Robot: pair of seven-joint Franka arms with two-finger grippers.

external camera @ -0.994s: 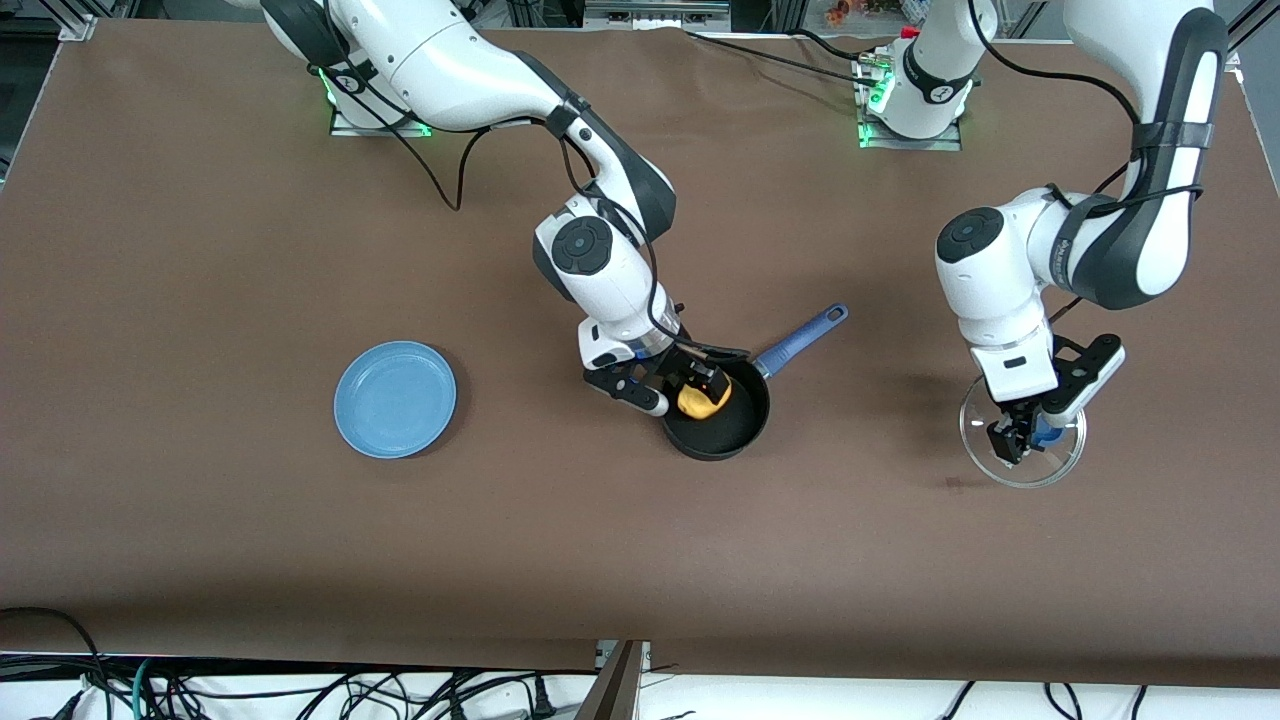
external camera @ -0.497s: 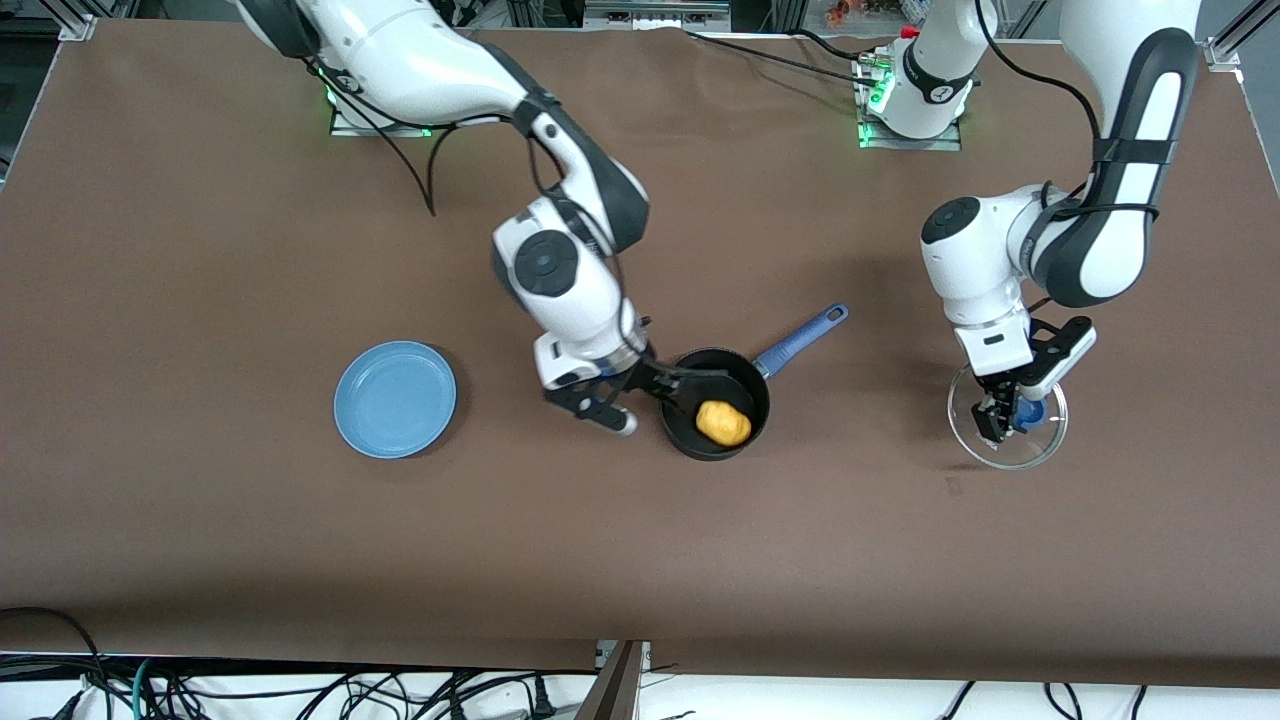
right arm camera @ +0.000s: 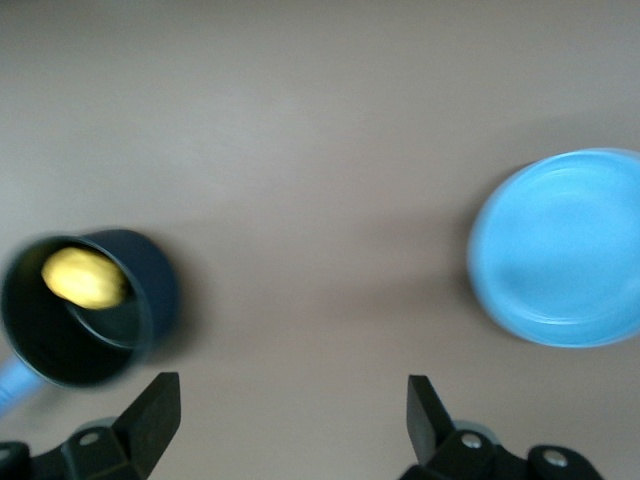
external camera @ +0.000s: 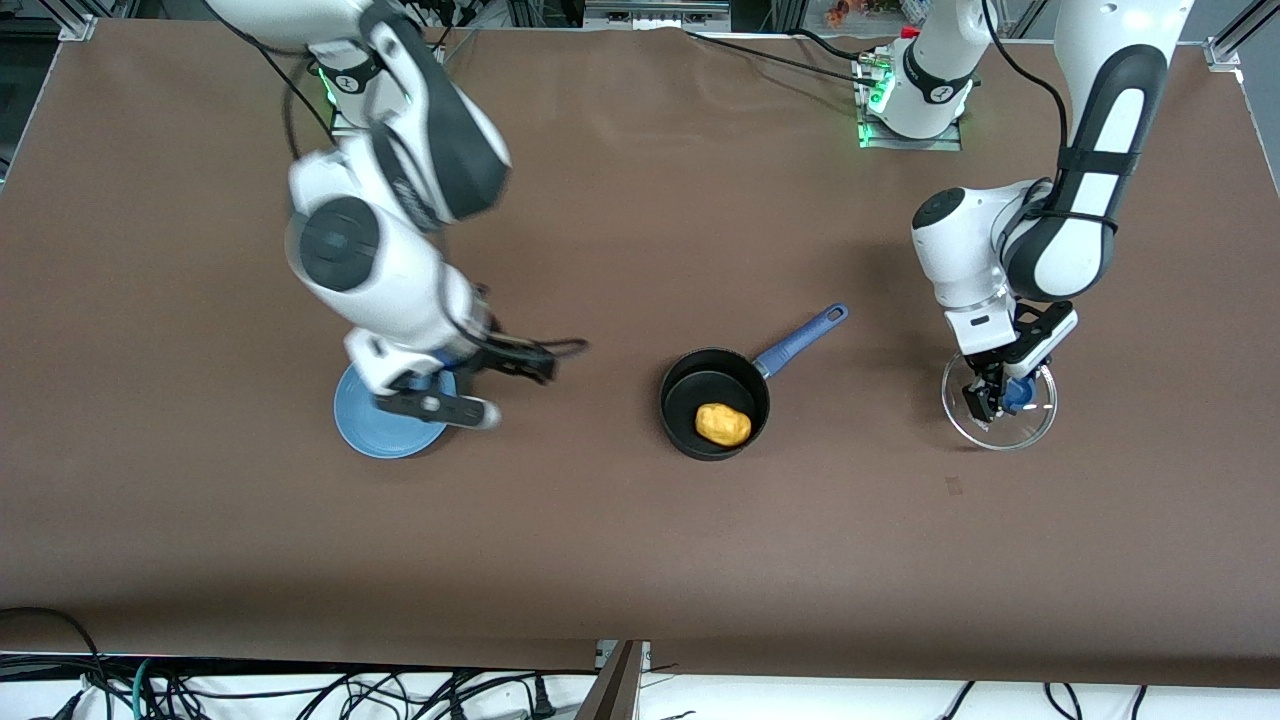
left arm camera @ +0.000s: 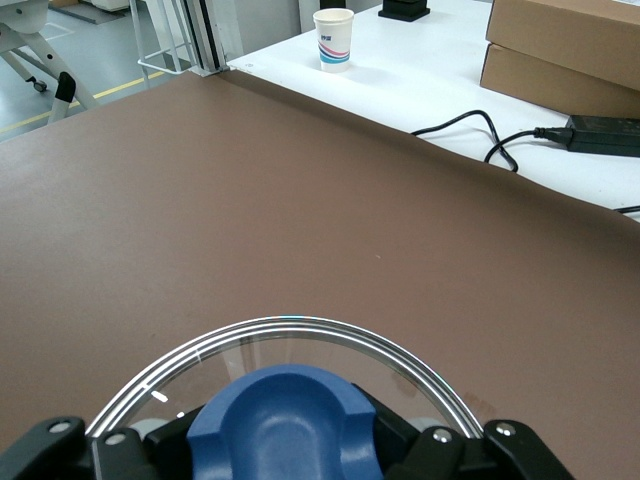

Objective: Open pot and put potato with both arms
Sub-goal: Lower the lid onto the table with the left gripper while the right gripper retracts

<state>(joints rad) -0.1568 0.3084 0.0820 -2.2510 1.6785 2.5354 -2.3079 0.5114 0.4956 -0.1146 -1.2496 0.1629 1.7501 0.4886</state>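
Lying inside the pot (external camera: 714,403), well apart from both pincers, the potato (external camera: 723,424), a yellow-orange lump on the black bottom, also seen in the right wrist view (right arm camera: 84,277). Standing uncovered on the brown bench (external camera: 640,540), with the blue handle (external camera: 800,340) angled toward the left arm's end. Hovering over the edge of the light-blue plate (external camera: 370,430), the right pincer (external camera: 490,385), fingers spread wide with nothing between them; from its wrist camera, plate (right arm camera: 560,262) and pot (right arm camera: 88,308) well apart on the cloth. Pinching the blue knob (left arm camera: 280,420) of the clear glass lid (external camera: 998,410), the left pincer (external camera: 990,398), fingers pressed against the knob, lid rim (left arm camera: 300,328) curving just under it, toward the left arm's end from the pot.
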